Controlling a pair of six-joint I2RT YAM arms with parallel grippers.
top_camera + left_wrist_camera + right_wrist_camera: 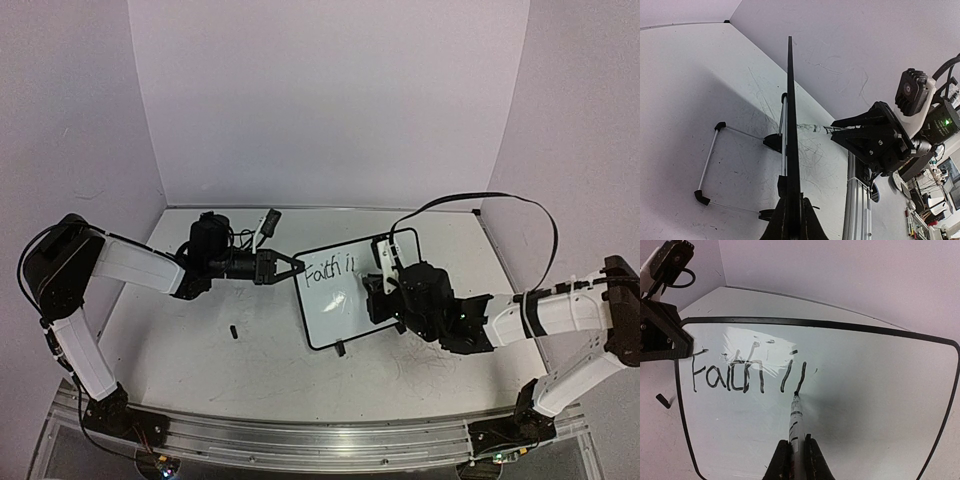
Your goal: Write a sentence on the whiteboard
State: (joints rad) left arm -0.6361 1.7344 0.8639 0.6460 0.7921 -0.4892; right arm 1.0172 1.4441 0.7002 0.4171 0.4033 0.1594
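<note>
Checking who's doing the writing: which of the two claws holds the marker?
The right claw, shut on the marker, its tip on the whiteboard just after "Faith". The left claw only clamps the whiteboard's edge.

The whiteboard (340, 318), white with a thin black rounded-corner frame, stands tilted on its feet at mid-table, face turned near and right. The sentence (740, 376) is unfinished: black handwritten "Faith" plus 2 short strokes, in 1 line across the board's upper left.

Overhead view looks down; both wrist views look closely at the whiteboard (865, 405).
</note>
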